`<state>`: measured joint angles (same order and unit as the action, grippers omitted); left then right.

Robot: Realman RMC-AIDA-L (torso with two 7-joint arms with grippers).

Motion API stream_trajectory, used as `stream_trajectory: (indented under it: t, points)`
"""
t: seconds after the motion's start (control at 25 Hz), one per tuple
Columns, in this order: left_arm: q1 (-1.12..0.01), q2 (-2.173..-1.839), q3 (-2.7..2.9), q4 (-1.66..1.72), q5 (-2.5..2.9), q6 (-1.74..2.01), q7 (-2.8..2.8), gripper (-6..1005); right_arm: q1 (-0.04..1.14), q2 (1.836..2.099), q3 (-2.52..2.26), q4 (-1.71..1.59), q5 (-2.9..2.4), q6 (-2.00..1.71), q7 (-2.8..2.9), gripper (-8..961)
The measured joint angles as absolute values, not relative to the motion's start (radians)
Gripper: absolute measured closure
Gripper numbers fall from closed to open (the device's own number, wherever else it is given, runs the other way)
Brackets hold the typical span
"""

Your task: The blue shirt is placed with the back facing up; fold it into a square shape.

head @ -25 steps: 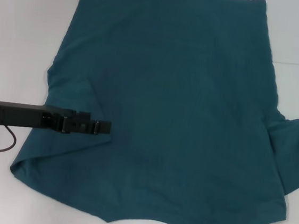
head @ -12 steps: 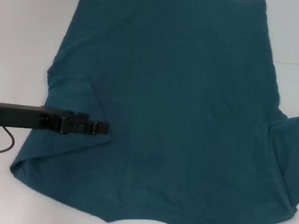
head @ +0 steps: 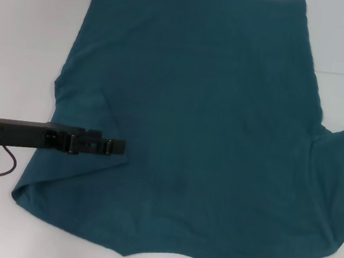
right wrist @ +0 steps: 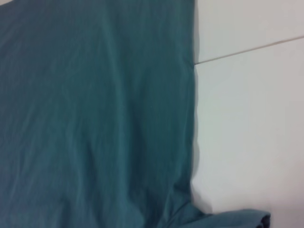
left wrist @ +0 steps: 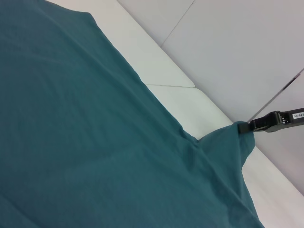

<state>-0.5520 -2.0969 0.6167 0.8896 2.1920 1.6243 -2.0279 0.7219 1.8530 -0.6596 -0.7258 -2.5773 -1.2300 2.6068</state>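
White table (head: 21, 39) fills the background, and the blue shirt (head: 209, 127) lies spread flat across most of it, hem at the far side and collar edge toward the robot. Its left sleeve is folded inward over the body, making a slanted crease. The left gripper (head: 118, 147) reaches in from the left side above that folded sleeve, its dark fingers wide open over the fold's edge; they hold no fabric. On the shirt's right side, the sleeve is pulled up off the table, and the left wrist view shows the right gripper (left wrist: 250, 126) clamped on its tip.
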Motion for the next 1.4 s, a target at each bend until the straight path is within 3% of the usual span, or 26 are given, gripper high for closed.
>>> stream_trajectory:
  t: [0.56, 0.84, 1.12, 1.4]
  points:
    - [-0.558, -2.098, 0.617, 0.902, 2.192, 1.624, -2.040, 34, 0.791, 1.864, -0.700, -0.727, -2.576, -1.462, 2.609, 919]
    - [-0.558, -2.099, 0.617, 0.902, 2.191, 1.613, -2.048, 33, 0.824, 1.882, -0.730, -0.735, -2.579, -1.501, 2.624, 917]
    - [-0.556, -2.104, 0.617, 0.902, 2.190, 1.600, -2.048, 33, 0.838, 1.919, -0.743, -0.732, -2.570, -1.442, 2.627, 914]
    - [-0.558, -2.106, 0.617, 0.902, 2.190, 1.588, -2.048, 34, 0.837, 1.919, -0.717, -0.735, -2.527, -1.392, 2.662, 911]
